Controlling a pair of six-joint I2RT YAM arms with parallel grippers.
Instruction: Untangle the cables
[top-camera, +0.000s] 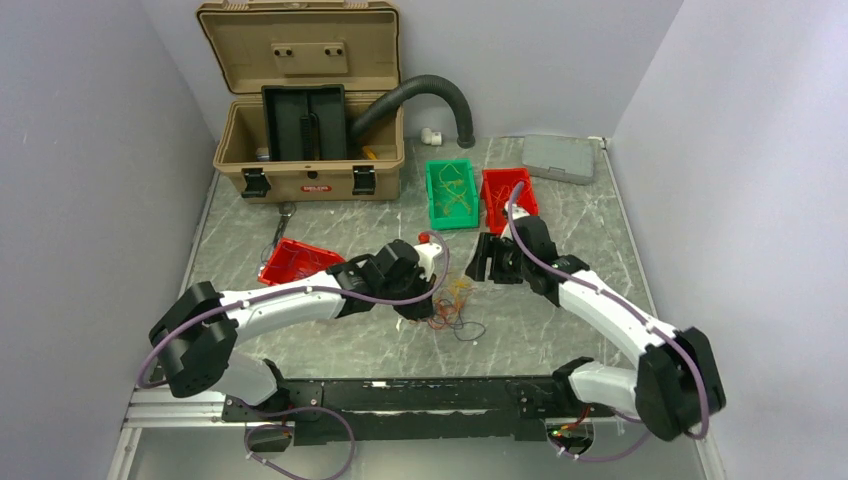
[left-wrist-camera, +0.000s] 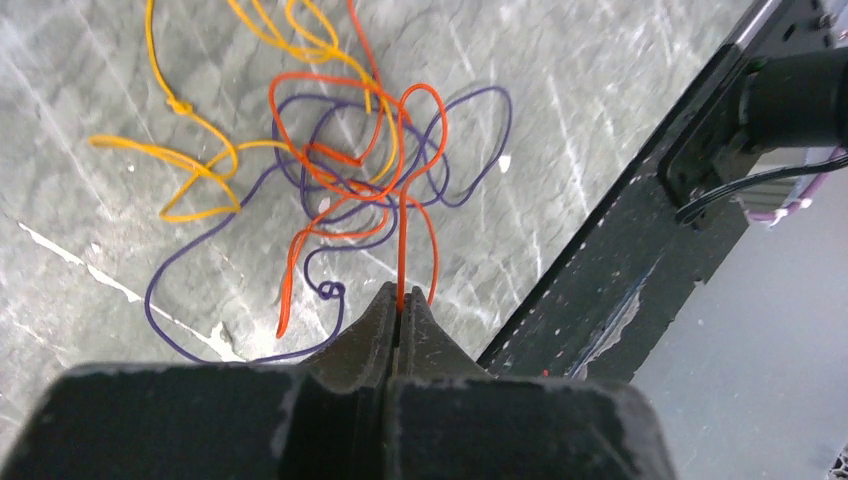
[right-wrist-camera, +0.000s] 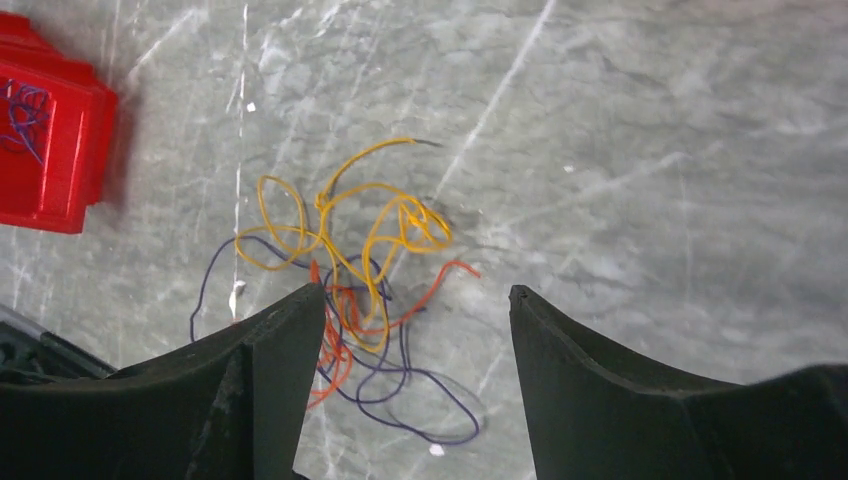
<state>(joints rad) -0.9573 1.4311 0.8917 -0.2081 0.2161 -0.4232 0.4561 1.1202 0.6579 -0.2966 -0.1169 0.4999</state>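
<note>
The cables (top-camera: 455, 305) are a loose tangle of thin orange, yellow and purple wires lying on the grey marble table between the two arms. In the left wrist view the tangle (left-wrist-camera: 350, 170) spreads just ahead of my left gripper (left-wrist-camera: 402, 300), which is shut on one orange wire running straight into its tips. From above, the left gripper (top-camera: 428, 298) sits at the tangle's left edge. My right gripper (right-wrist-camera: 415, 290) is open and empty above the table, with the tangle (right-wrist-camera: 360, 260) just beyond and below its left finger. It also shows in the top view (top-camera: 487, 262), up and to the right of the cables.
An open tan toolbox (top-camera: 300, 120) and a black corrugated hose (top-camera: 430, 95) stand at the back. A green bin (top-camera: 450, 195) and a red bin (top-camera: 507, 195) hold wires; another red bin (top-camera: 295, 262) lies left. A grey case (top-camera: 560, 158) is back right. A black rail (top-camera: 420, 395) lines the near edge.
</note>
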